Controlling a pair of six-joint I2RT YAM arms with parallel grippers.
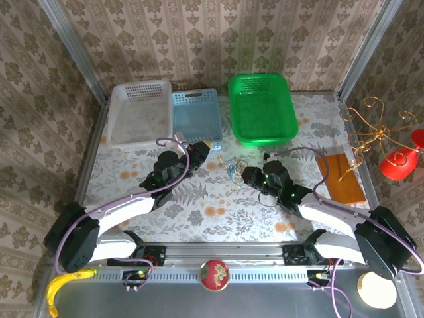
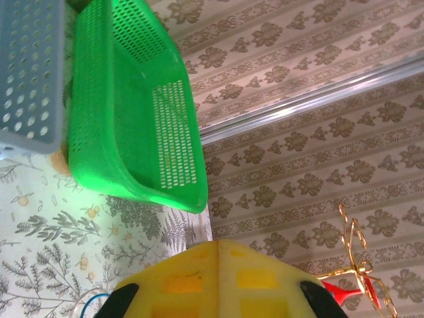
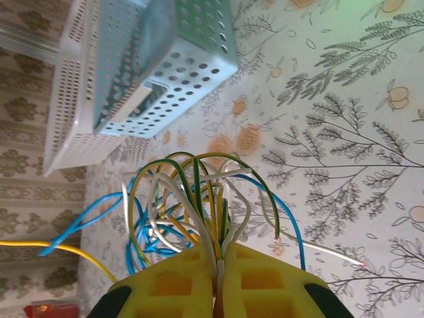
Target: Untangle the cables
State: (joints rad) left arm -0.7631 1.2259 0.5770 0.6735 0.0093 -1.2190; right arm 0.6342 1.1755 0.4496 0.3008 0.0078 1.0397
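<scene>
The cables [image 1: 232, 165] lie in a small tangle of yellow, blue, green and whitish wires on the floral table between the two arms. My right gripper [image 1: 246, 173] is at the tangle's right side. In the right wrist view its yellow pads [image 3: 278, 278] are shut on several wires of the cables [image 3: 192, 199], which fan out in loops ahead of the tips. My left gripper [image 1: 211, 146] is just left of the tangle, beside the blue basket. Seen from the left wrist, that gripper [image 2: 218, 244] is shut pad to pad with nothing visible between, and a blue cable [image 2: 89, 303] shows at the lower left.
A white basket [image 1: 140, 112], a blue basket [image 1: 195, 116] and a green basket [image 1: 262, 109] line the back. A gold wire stand with red ornaments [image 1: 381, 142] and an orange board [image 1: 339, 177] are at the right. A banana [image 1: 63, 285] and a red ball [image 1: 214, 273] lie near the bases.
</scene>
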